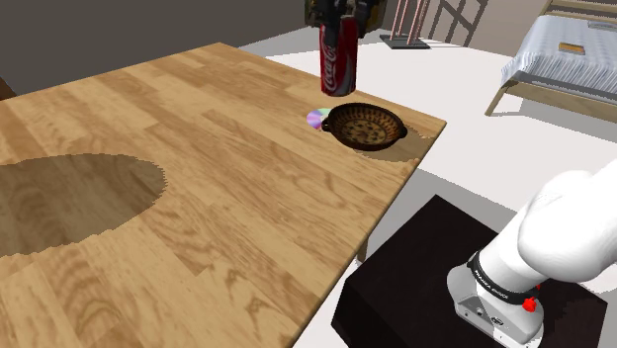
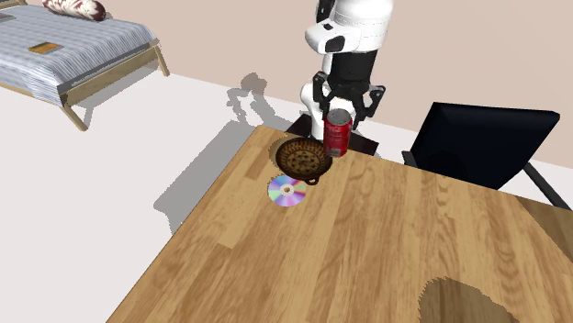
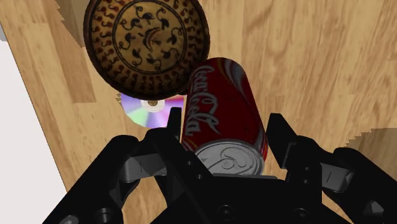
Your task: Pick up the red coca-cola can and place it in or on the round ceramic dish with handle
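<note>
Shoulder view: the claw point(image 1: 341, 22) is clamped on the red can point(image 1: 339, 59), holding it upright in the air close by the patterned brown dish point(image 1: 366, 127) at the wood-grain counter's point(image 1: 198, 178) far right corner. A shiny disc point(image 1: 315, 119) lies just left of the dish. Beyond are a white floor point(image 1: 465, 89) and a bed point(image 1: 569, 49).

Bright, even light; jagged-edged dark shadows
</note>
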`<action>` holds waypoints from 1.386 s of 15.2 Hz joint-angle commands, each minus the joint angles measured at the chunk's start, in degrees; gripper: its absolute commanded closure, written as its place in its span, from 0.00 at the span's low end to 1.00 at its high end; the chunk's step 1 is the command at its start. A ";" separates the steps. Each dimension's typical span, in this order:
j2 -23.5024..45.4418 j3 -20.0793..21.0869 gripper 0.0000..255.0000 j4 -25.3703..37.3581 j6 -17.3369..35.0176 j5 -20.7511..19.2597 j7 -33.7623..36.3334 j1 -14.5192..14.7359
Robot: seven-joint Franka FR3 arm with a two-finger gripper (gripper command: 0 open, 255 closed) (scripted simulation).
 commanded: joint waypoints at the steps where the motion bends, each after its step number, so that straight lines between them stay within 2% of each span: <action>1: -2.84 -2.25 1.00 -2.16 -0.75 0.44 -3.13 -0.80; 6: -7.96 -7.68 1.00 -5.84 -2.57 0.01 -10.34 -2.49; 21: -13.74 -7.73 1.00 -23.19 9.03 0.87 -11.37 -2.00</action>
